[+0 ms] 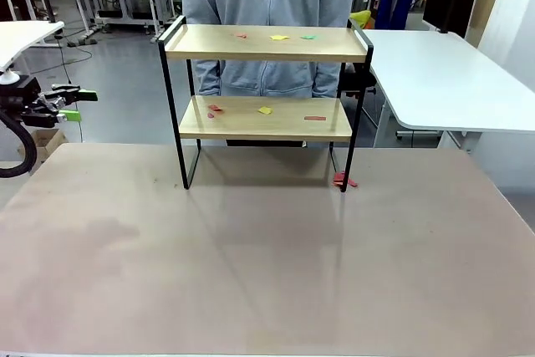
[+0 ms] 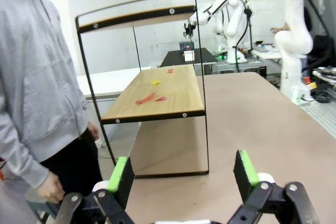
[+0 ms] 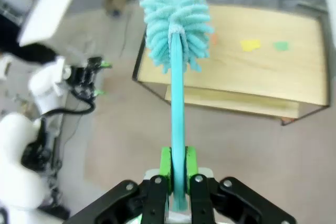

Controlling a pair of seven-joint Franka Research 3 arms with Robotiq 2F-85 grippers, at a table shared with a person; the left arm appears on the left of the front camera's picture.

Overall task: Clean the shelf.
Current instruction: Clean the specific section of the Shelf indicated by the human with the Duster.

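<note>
In the right wrist view the right gripper (image 3: 178, 156) rises from the bottom centre, its green-padded fingers pressed together on the smooth, flat turquoise handle of a long duster (image 3: 176, 35) whose fluffy, bristly head of soft turquoise fronds reaches the top centre of the frame. The small two-tier shelf (image 3: 273, 72), two light wooden boards in a thin black metal frame, lies beyond and below the duster, filling the upper right. The duster head overlaps the left end of the top board in that picture. In the front view a tuft of the head shows at the top edge, above the left half of the top board with a clear gap. There the shelf stands upright at the centre, on the far part of a matte brownish table (image 1: 251, 273), just before a person in a grey hooded top (image 1: 267, 6). Its boards show pale, smooth grain and have raised black rails at each end. Small flat paper scraps (image 1: 278, 38), red, yellow and green, lie on both boards, and a red one lies on the table touching the lower right foot. The left gripper (image 1: 71, 102) hangs at the left edge, off the table, fingers spread wide and holding nothing, well apart from the shelf.
</note>
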